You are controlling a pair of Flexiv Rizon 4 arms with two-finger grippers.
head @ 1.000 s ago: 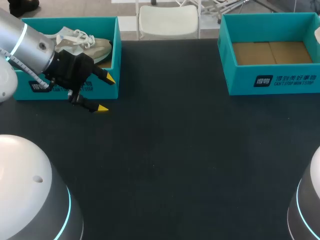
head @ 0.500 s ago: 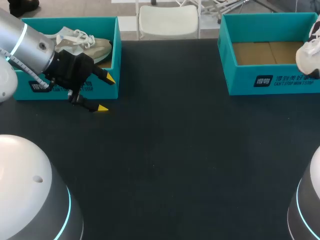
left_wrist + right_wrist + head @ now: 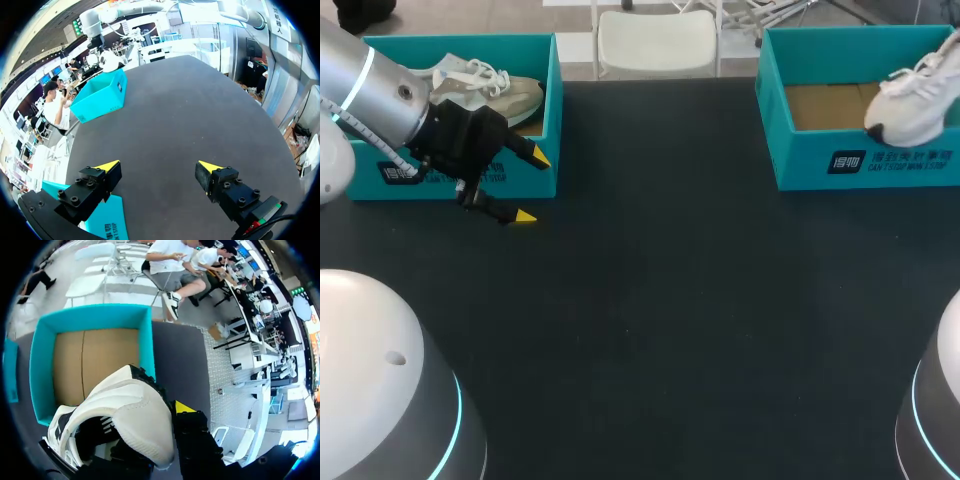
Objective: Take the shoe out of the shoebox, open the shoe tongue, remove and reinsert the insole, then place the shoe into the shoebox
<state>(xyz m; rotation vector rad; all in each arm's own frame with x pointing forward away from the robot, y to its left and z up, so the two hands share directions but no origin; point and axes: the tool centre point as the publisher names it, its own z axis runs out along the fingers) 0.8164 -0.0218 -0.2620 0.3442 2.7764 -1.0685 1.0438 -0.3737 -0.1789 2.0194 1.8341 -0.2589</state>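
Note:
A white shoe (image 3: 912, 101) hangs over the right teal shoebox (image 3: 860, 160), toe pointing left, above the box's cardboard floor. In the right wrist view my right gripper (image 3: 161, 434) is shut on the white shoe (image 3: 127, 412) at its heel. One yellow fingertip (image 3: 184, 406) shows beside it and the other is hidden by the shoe. The shoebox (image 3: 41, 355) lies open below. My left gripper (image 3: 530, 187) stands open with nothing in it at the front right corner of the left teal shoebox (image 3: 525, 180). From its own wrist the left gripper (image 3: 159, 167) faces bare table.
A beige laced shoe (image 3: 492, 92) lies inside the left shoebox. The black table (image 3: 660, 300) stretches between the two boxes. My arms' white bases (image 3: 380, 400) fill the front corners.
The white shoe came in from the right edge and moved left over the right shoebox. My left arm has kept still.

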